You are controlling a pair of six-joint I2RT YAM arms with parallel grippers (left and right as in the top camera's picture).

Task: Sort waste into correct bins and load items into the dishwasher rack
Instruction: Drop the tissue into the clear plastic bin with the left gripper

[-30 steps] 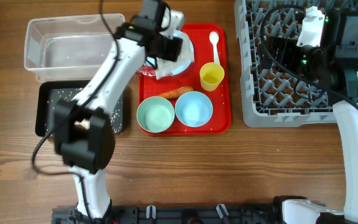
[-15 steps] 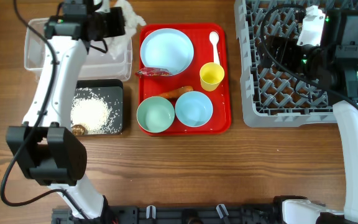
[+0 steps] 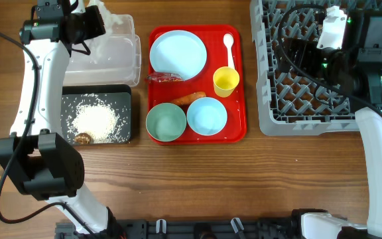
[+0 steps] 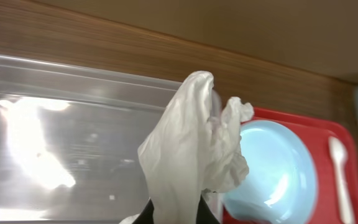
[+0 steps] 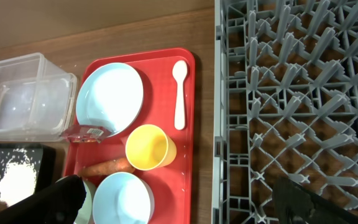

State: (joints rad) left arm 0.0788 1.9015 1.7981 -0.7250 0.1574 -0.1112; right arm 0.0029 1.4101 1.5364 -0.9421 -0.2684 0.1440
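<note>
My left gripper (image 3: 93,23) is shut on a crumpled white napkin (image 3: 109,16) and holds it above the back of the clear tub (image 3: 105,56). In the left wrist view the napkin (image 4: 194,143) rises from between the dark fingers (image 4: 207,215), with the tub (image 4: 73,149) below. Rice (image 3: 95,121) and a brown lump (image 3: 83,138) lie in the black tray (image 3: 130,99). The plate (image 3: 178,53), wrapper (image 3: 166,77), carrot (image 3: 188,99), mint bowl (image 3: 166,123), blue bowl (image 3: 207,115), yellow cup (image 3: 225,81) and spoon (image 3: 228,46) sit on the red tray (image 3: 239,129). My right gripper (image 5: 185,205) hangs open and empty over the rack's (image 3: 277,106) left edge.
The grey rack fills the right side of the table, close beside the red tray. The tub and the black tray stand one behind the other left of the red tray. Bare wood lies along the front.
My left arm has swung left from the plate on the red tray to over the clear tub, taking the napkin with it. The right arm has not moved.
</note>
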